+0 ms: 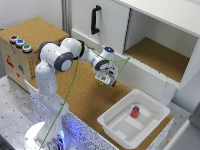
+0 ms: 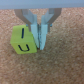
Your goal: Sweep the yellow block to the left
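The yellow block (image 2: 23,43) is a small yellow-green cube with dark marks on its faces, lying on the cork surface. In the wrist view my gripper (image 2: 41,43) stands right beside the block. Its two fingers are closed together with nothing between them, and one finger (image 2: 36,35) touches or nearly touches the block's side. In the exterior view the gripper (image 1: 105,82) hangs low over the cork in front of the cabinet, and only a sliver of the yellow block (image 1: 101,83) shows under it.
A white tray (image 1: 112,122) on the exterior view's right holds a small dark-red block (image 1: 135,111). Behind stands a white cabinet (image 1: 107,22) with an open compartment. A cork-topped box with buttons (image 1: 20,42) sits on the exterior view's left.
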Robot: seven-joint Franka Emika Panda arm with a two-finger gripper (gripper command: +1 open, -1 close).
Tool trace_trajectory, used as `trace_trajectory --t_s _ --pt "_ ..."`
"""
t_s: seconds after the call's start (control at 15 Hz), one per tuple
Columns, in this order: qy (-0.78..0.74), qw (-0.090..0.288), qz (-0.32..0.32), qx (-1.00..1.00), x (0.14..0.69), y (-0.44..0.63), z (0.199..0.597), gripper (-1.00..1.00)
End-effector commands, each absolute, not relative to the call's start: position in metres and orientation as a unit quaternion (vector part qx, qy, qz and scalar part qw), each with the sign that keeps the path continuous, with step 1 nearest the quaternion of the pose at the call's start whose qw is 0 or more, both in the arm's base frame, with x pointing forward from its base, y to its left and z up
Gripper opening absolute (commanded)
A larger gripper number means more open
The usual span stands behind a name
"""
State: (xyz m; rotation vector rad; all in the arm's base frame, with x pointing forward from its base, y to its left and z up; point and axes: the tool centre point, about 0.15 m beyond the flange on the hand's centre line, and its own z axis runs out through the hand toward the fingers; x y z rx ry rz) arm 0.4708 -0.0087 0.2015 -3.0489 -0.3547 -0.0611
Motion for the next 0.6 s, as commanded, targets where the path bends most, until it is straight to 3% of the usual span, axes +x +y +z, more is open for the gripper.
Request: trace_trajectory --t_s 0.0,0.2,0.53 --pt "-0.079 -0.025 -0.046 -0.996 0.455 0.010 0.205 -1.00" --pt "-0.071 -0.011 -0.043 -0.997 0.454 0.011 0.206 -1.00" --pt "-0.051 -0.023 -0.032 -0.998 0.455 0.034 0.194 -1.00"
